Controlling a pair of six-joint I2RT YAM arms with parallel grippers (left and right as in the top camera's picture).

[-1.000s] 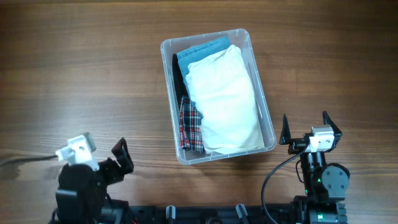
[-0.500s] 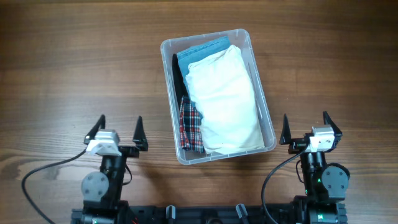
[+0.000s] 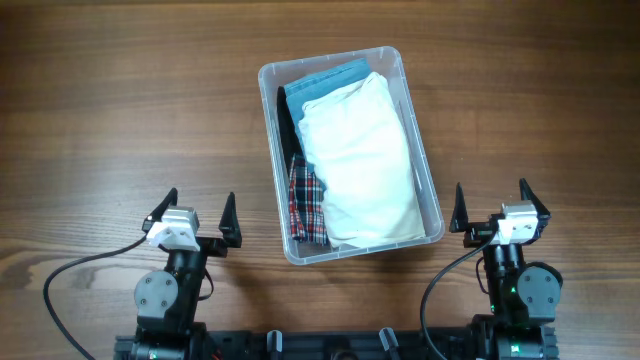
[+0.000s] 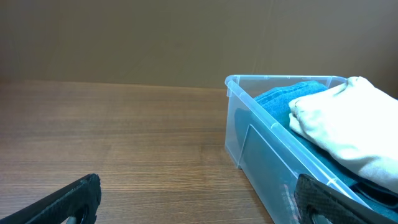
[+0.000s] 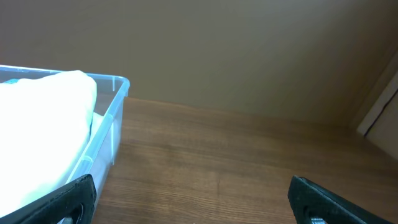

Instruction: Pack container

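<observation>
Left end effector (image 3: pixel 197 208) just parked, spread and empty, matching right end effector (image 3: pixel 490 200); container (image 3: pixel 272 150) holds folded clothes (image 3: pixel 360 150), packing looks done.

Clear container (image 3: pixel 434 195) mid-table, upright, packed with folded clothes.
</observation>
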